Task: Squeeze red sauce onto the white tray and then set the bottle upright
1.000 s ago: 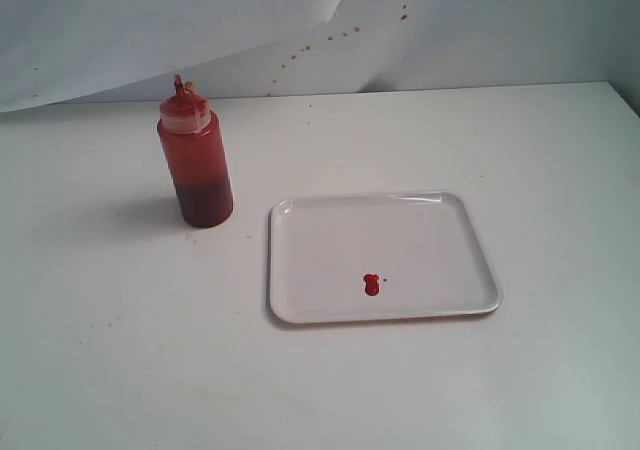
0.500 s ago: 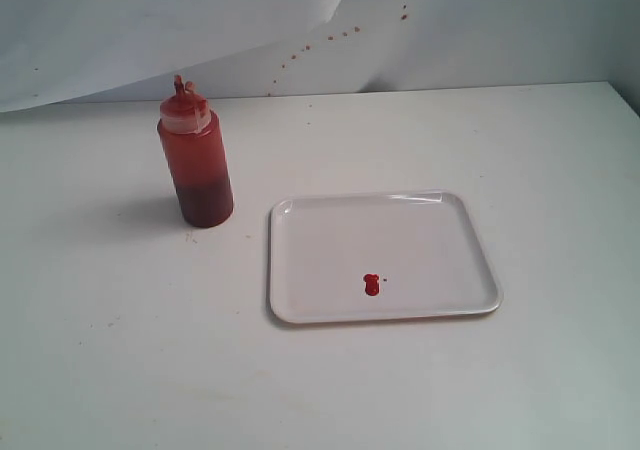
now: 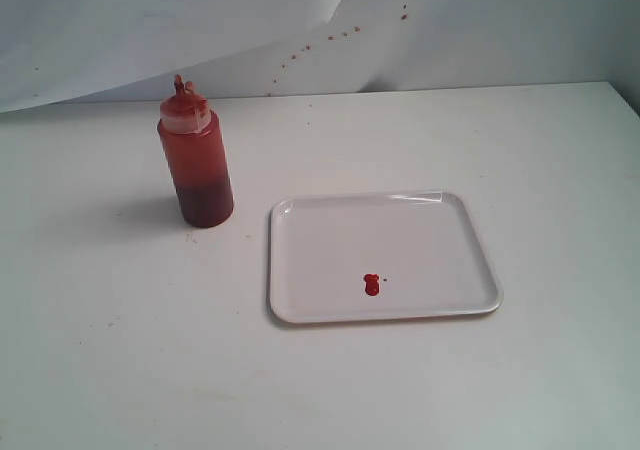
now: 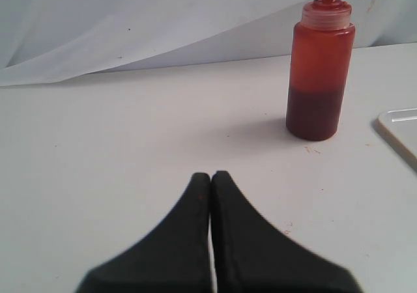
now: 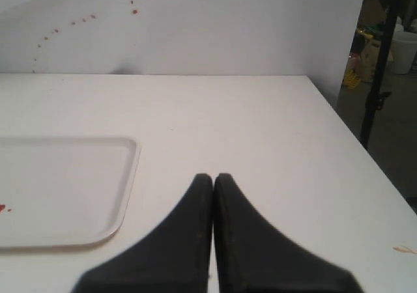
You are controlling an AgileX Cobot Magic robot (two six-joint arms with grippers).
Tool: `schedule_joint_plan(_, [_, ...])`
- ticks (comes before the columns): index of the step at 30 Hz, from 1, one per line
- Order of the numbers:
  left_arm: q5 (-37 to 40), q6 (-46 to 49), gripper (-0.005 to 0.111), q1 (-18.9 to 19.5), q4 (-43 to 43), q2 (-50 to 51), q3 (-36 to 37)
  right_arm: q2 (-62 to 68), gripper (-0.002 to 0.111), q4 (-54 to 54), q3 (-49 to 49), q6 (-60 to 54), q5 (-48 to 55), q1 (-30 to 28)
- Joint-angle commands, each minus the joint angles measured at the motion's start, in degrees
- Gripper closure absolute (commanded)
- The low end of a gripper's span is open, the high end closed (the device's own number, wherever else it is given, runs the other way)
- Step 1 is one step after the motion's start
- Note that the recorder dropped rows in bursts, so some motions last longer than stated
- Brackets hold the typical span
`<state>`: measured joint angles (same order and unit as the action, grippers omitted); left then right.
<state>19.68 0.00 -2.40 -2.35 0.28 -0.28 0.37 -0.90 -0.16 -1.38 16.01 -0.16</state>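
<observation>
Upright bottle (image 3: 195,160) beside sauce-dotted white tray (image 3: 440,215)

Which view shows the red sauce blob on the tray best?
The exterior view: the glossy red sauce blob lies whole on the flat white plastic tray. The right wrist view catches a trace; the left, none.

White table (image 3: 120,370) backed by a draped white backdrop (image 3: 150,30) flecked with reddish-brown specks (image 3: 404,14); beyond the table's edge, dark upright pole (image 5: 383,52), white bin (image 5: 405,49), yellow clutter (image 5: 352,78).
</observation>
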Motion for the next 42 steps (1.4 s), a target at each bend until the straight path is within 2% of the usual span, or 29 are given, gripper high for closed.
schedule_joint_plan(1, [-0.75,0.53,0.107,0.19,0.47,-0.28,0.28,-0.37,0.108,0.07,0.16,0.23,2.28,-0.45])
schedule_joint_plan(42, [-0.75,0.60,0.107,0.19,0.47,-0.28,0.28,-0.37,0.108,0.50,0.16,0.23,3.48,-0.49])
